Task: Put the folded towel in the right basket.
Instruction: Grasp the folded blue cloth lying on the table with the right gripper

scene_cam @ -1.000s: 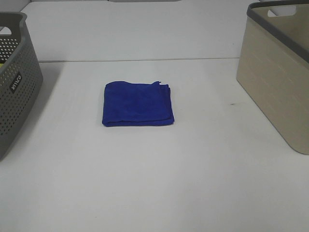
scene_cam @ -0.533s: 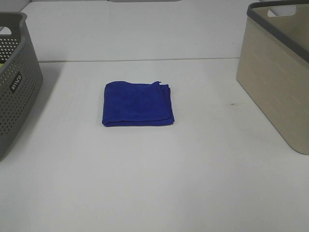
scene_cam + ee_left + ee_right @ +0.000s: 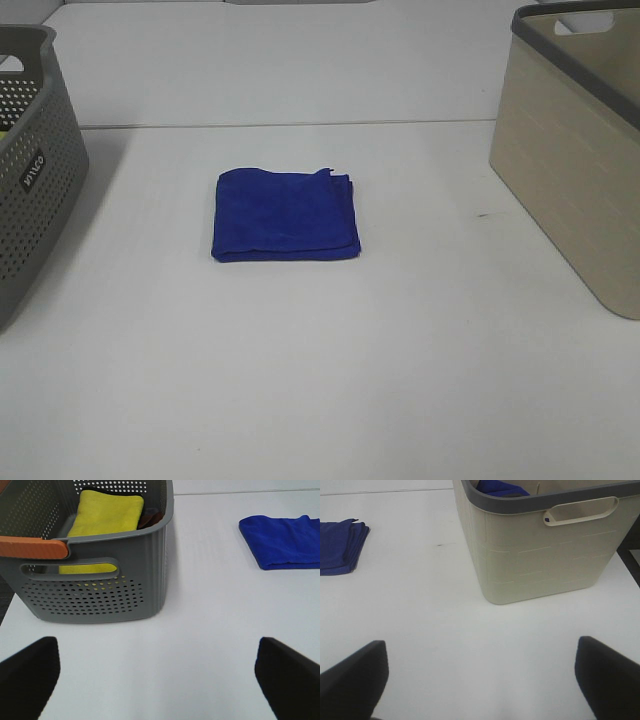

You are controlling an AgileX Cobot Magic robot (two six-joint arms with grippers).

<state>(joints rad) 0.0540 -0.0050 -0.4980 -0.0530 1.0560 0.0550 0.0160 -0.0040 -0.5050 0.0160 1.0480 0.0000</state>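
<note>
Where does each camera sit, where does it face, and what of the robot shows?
Exterior high: above the table, looking down at blue towel between grey basket and beige basket; no arm shows.
Left wrist: on left arm, facing grey basket; left fingers show.
Right wrist: on right arm, facing beige basket; right fingers show.
Shared: all see the blue towel.

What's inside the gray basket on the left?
Inside the gray basket lies a folded yellow towel, with a dark reddish-brown item beside it at the wall. The towel and the near wall hide the basket's floor and anything underneath.
</note>
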